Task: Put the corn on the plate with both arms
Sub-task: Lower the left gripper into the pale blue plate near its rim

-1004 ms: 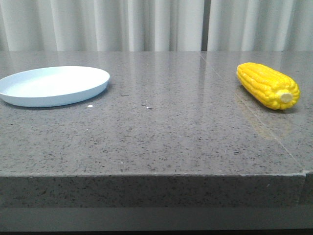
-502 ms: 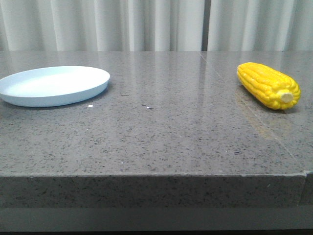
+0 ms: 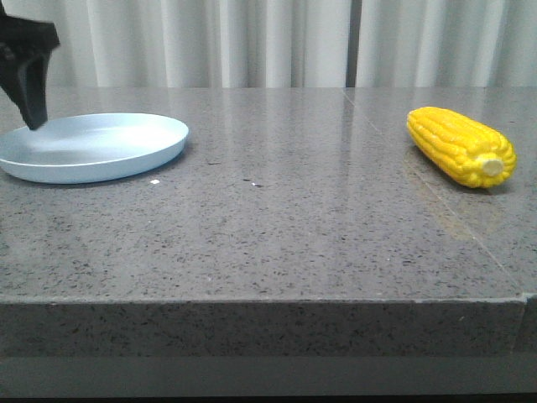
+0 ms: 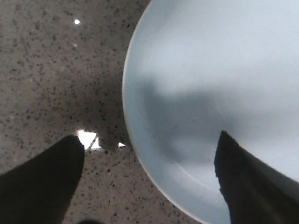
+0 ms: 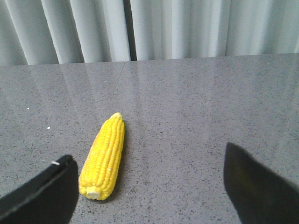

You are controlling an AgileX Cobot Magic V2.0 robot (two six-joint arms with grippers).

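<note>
Corn (image 3: 460,145), glossy yellow, pale stub end; both end effectors (image 4: 149,179) (image 5: 149,186) spread apart

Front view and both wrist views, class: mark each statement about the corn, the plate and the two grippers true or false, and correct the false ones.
1. The corn lies on the plate. False: it lies on the table, far to the right of the plate.
2. The plate holds nothing. True.
3. The left gripper has its jaws open over the plate's rim. True.
4. The right gripper is shut on the corn. False: its jaws are open and the corn lies untouched on the table.
5. The corn's pale stub end faces the front camera. True.
</note>
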